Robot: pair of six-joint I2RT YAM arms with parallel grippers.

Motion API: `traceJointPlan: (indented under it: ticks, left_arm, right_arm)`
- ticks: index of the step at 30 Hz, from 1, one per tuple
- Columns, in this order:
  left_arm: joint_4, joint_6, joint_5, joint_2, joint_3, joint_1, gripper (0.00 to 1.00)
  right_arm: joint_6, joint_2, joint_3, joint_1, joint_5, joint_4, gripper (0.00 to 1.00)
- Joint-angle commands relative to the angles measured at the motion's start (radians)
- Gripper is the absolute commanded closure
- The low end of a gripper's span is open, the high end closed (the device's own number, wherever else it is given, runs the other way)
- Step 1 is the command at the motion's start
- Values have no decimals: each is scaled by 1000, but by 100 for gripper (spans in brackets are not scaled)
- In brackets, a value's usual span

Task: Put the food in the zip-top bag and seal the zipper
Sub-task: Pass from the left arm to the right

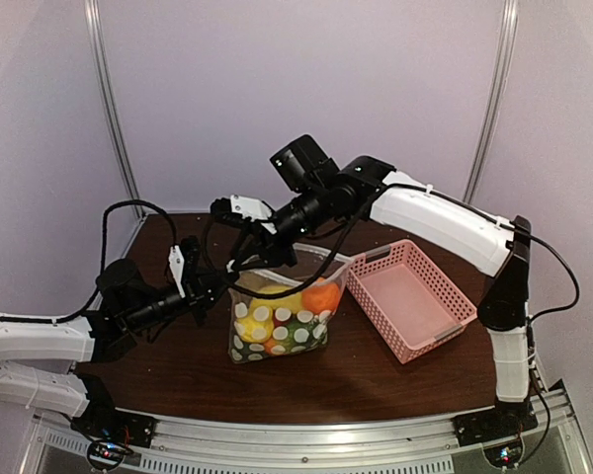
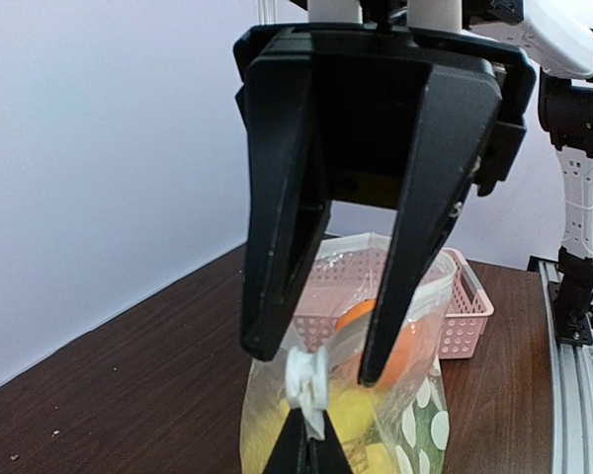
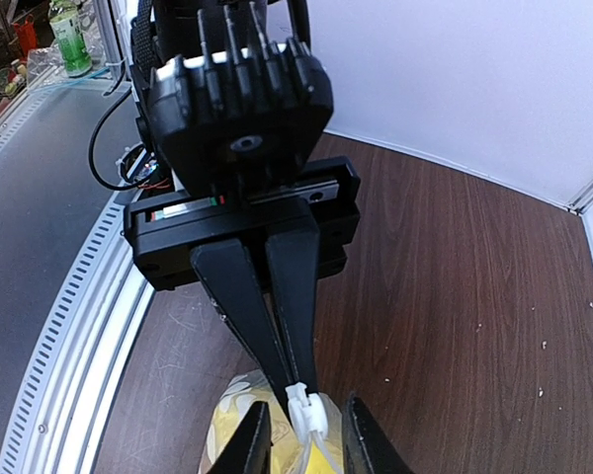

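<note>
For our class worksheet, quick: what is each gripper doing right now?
Left gripper: shut on the zipper.
Right gripper: open, fingers straddling the zipper.

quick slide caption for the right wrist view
Left tool shut on the zipper at its white slider, right tool open around it, dotted bag below.

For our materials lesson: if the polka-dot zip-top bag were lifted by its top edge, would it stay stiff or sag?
It would probably sag: the zip-top bag is thin clear film bulging around the toy food. It is likely light, since those look like small plastic toys. Pushed, it would probably slump rather than slide, its rounded contents shifting.
</note>
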Motion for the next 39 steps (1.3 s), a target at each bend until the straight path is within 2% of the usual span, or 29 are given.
traceJointPlan:
  ticks: [1,19,39]
  left_arm:
    - [15,22,16,-10,15,-1,100]
    - [39,8,-37,-35,-8,-1,100]
    - [35,-5,-127,-83,-63,-1,100]
  right_arm:
    - [-22,21,22,13,31,-11,75]
    - [-58,17,22,15,87,-55,94]
    - [-80,-25,22,-29,195,-112,98]
